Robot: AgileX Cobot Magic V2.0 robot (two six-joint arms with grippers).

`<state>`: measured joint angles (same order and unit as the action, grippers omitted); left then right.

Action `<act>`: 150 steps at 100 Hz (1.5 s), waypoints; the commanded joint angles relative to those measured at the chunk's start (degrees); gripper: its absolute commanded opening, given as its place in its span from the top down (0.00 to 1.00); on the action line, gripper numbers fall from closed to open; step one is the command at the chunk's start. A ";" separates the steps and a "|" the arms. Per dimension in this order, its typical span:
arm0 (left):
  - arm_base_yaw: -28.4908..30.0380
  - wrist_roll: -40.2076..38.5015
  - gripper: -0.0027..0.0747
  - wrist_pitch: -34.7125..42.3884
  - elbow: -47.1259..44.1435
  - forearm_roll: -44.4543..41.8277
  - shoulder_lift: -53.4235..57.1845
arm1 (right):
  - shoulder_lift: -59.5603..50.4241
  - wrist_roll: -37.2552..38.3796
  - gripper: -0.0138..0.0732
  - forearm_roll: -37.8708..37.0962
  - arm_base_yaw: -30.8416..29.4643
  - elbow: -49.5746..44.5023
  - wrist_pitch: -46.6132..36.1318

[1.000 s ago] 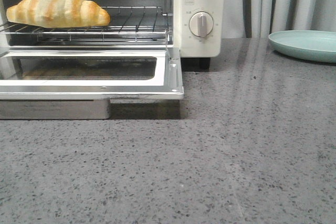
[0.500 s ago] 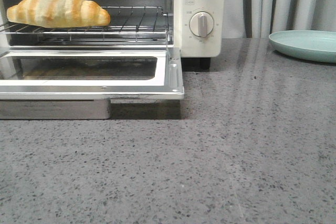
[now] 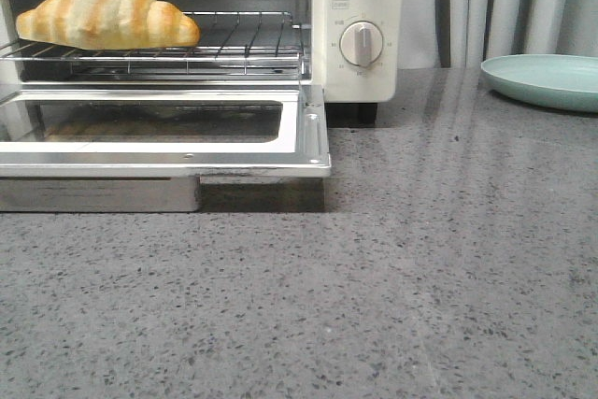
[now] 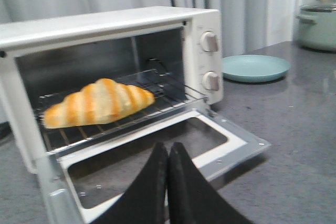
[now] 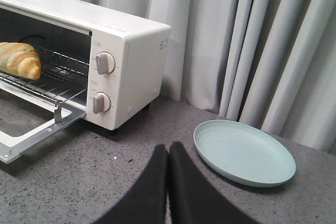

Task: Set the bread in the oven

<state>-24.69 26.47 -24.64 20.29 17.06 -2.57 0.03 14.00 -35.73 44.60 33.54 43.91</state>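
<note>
At the upper left of the front view, the bread [image 3: 107, 14] lies on the wire rack [image 3: 243, 39] inside the oven [image 3: 360, 72], its golden body striped with pale cream and its tapered ends pointing left and right. Below it the oven door [image 3: 313, 142] hangs fully open and lies flat, its glass window facing up, with a metal tray [image 3: 98, 195] beneath its front edge on the grey speckled counter [image 3: 374, 306]. To the right of the cavity stands the white control panel with two round dials [image 3: 362, 43]. Further right, near the upper right edge, a pale green plate [image 3: 547, 79] sits on the counter in front of grey curtains [image 3: 495, 2], well apart from the oven. In the left wrist view the left gripper [image 4: 168, 153] has its dark fingers pressed together with nothing between them, in front of the open door. In the right wrist view the right gripper [image 5: 168, 153] is likewise closed on nothing, above the counter between oven and plate. A lidded pot [image 4: 317, 24] stands at the left wrist view's far right.
</note>
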 commanded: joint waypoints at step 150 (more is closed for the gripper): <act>23.66 -16.19 0.99 6.69 -21.63 -4.15 4.52 | 0.96 0.10 0.90 -1.45 -0.47 1.09 -3.45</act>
<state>-1.09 10.80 -20.29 0.05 12.30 0.24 0.03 14.12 -35.63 44.60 33.54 44.05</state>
